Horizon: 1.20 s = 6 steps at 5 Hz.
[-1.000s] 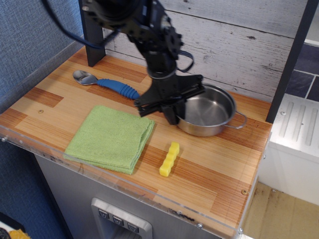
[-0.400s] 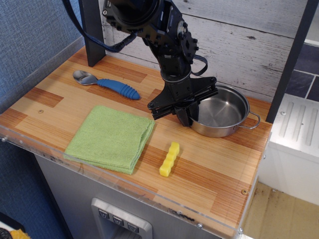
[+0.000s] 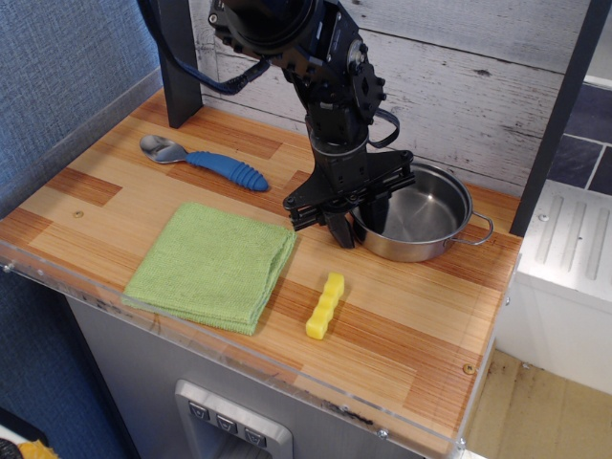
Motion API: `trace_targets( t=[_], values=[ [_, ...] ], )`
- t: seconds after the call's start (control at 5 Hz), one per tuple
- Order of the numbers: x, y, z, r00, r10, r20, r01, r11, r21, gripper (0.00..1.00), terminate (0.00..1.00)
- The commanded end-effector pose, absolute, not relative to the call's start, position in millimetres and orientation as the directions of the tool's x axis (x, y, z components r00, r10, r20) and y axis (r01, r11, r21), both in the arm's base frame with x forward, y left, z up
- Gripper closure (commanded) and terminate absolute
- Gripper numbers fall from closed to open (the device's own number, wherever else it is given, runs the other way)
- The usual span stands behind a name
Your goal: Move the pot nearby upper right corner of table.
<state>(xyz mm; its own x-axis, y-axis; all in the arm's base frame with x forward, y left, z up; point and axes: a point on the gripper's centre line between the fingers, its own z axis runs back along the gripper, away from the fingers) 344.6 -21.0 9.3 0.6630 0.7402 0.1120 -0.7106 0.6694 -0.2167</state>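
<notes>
pot [image 3: 421,222]: small shiny stainless-steel, round, shallow, upright, empty. One thin wire loop handle visible, sticking out on its right. Sits flat on table [image 3: 402,325], at the far right end near the back wall. Table: striped light/reddish-brown wood planks, clear acrylic front edge, grey base.

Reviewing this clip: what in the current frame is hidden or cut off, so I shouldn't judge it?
Only one view, from above the front.
- Gripper: whether its fingers clamp the pot's rim; its own body covers the contact.
- Pot: left rim and left handle, behind the gripper and arm.
- Table: back edge partly behind the arm; front left corner cut off by the picture's edge.
- Arm's upper part: cut off by the top edge.
</notes>
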Motion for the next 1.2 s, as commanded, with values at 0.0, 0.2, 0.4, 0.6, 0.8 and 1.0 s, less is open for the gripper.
trace_targets(
  t=[0.0,0.2,0.4,0.6,0.8,1.0],
  values=[
    [350,-13,31,0.637,0.758,0.137,-0.719,0.649,-0.250,0.00,0.00],
    [350,-13,42,0.634,0.759,0.148,-0.714,0.648,-0.267,0.00,0.00],
    [347,-12,55,0.631,0.760,0.155,-0.709,0.646,-0.282,0.00,0.00],
    [342,-10,75,0.631,0.760,0.157,-0.697,0.644,-0.315,0.00,0.00],
    [335,-6,97,0.632,0.755,0.176,-0.676,0.647,-0.352,0.00,0.00],
    [335,-6,97,0.632,0.755,0.176,-0.676,0.647,-0.352,0.00,0.00]
  ],
)
